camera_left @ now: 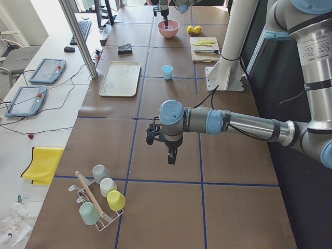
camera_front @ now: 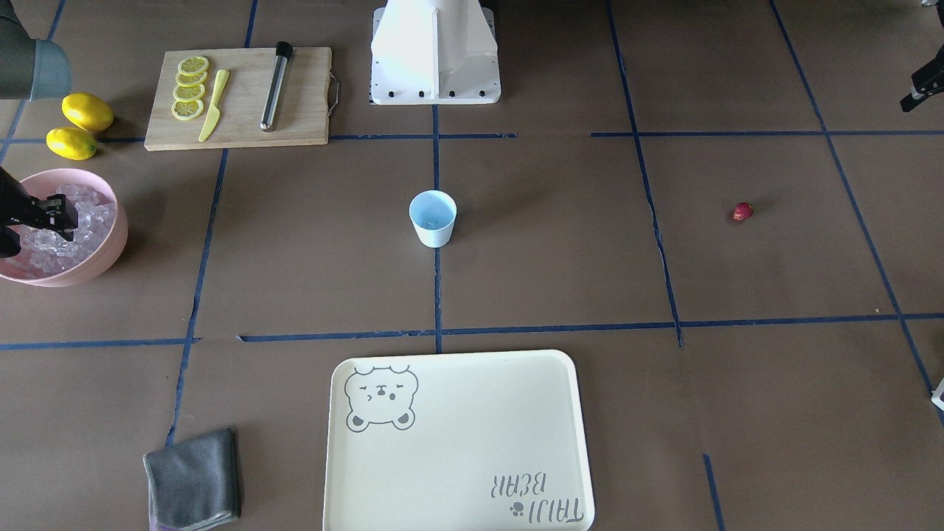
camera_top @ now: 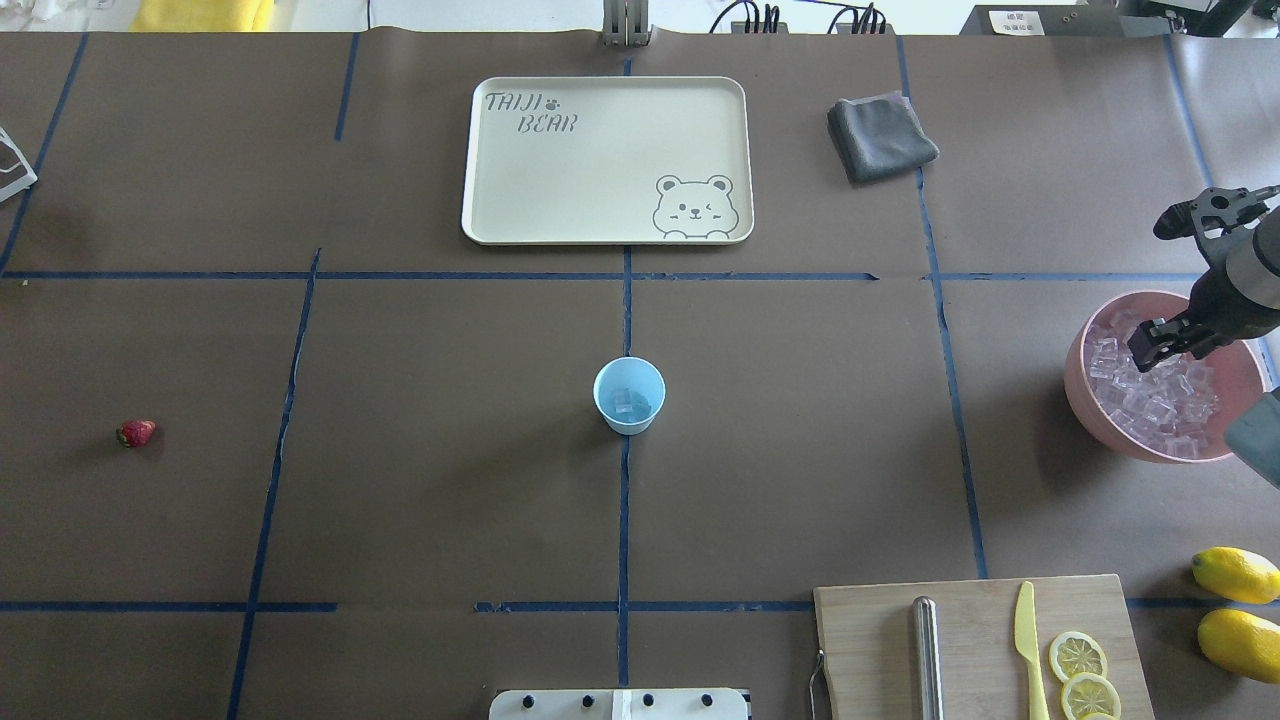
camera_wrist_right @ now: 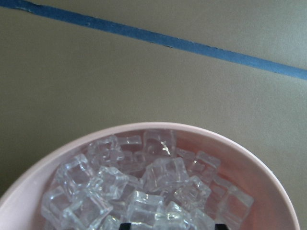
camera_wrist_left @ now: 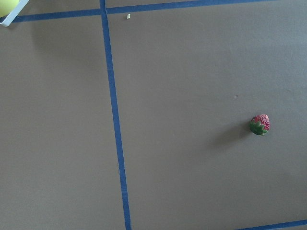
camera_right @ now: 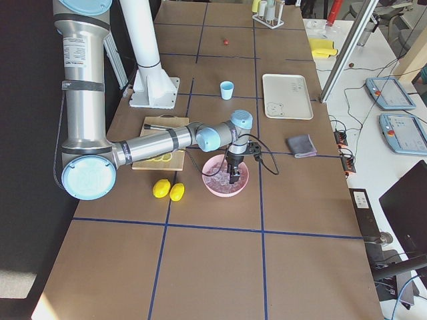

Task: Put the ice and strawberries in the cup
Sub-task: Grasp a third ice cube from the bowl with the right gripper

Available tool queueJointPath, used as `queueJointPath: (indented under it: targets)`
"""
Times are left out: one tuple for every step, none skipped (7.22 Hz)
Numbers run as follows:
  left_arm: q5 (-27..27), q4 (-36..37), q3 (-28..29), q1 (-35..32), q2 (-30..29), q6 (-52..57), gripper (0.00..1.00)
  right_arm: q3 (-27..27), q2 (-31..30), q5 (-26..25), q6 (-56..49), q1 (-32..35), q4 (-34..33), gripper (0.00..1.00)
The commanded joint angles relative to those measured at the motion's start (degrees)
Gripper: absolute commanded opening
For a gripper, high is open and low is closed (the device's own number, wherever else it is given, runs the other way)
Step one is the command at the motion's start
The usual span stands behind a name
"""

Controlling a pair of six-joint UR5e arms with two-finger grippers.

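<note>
The cup (camera_top: 629, 395) stands upright at the table's middle with a few ice cubes (camera_top: 632, 403) inside; it also shows in the front view (camera_front: 433, 217). The ice pile (camera_top: 1150, 400) fills the pink bowl (camera_top: 1075, 370). My right gripper (camera_top: 1150, 345) is open and down among the ice (camera_wrist_right: 144, 191), its fingertips wide apart at the bottom edge of the right wrist view. The strawberry (camera_top: 137, 432) lies alone on the table, also in the left wrist view (camera_wrist_left: 260, 124). My left gripper (camera_left: 170, 154) hangs above the table near it; it is open.
A cream tray (camera_top: 480, 160) and a grey cloth (camera_top: 880, 135) lie across the table. A cutting board (camera_top: 870, 640) holds a metal muddler, a yellow knife and lemon slices. Two lemons (camera_top: 1235, 575) lie beside the bowl. A cup rack (camera_left: 98, 202) stands at the left end.
</note>
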Motion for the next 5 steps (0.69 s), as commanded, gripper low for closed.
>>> queueJointPath:
  targets:
    - [0.0,-0.06,-0.06,0.0,0.0,0.0,1.0,0.04,-0.07,0.03,-0.05,0.0,0.0,0.4]
    - [0.0,-0.06,-0.06,0.0,0.0,0.0,1.0,0.12,-0.16,0.21,-0.05,0.0,0.0,0.16]
    - [0.0,0.03,-0.06,0.0,0.0,0.0,1.0,0.47,-0.16,0.38,-0.05,0.09,0.0,0.0]
    - [-0.09,-0.06,-0.06,0.0,0.0,0.0,1.0,2.04,-0.07,0.64,-0.05,0.26,-0.17,0.0]
    - [-0.09,-0.06,0.03,0.0,0.0,0.0,1.0,9.28,0.54,1.52,0.03,2.26,-4.79,0.0]
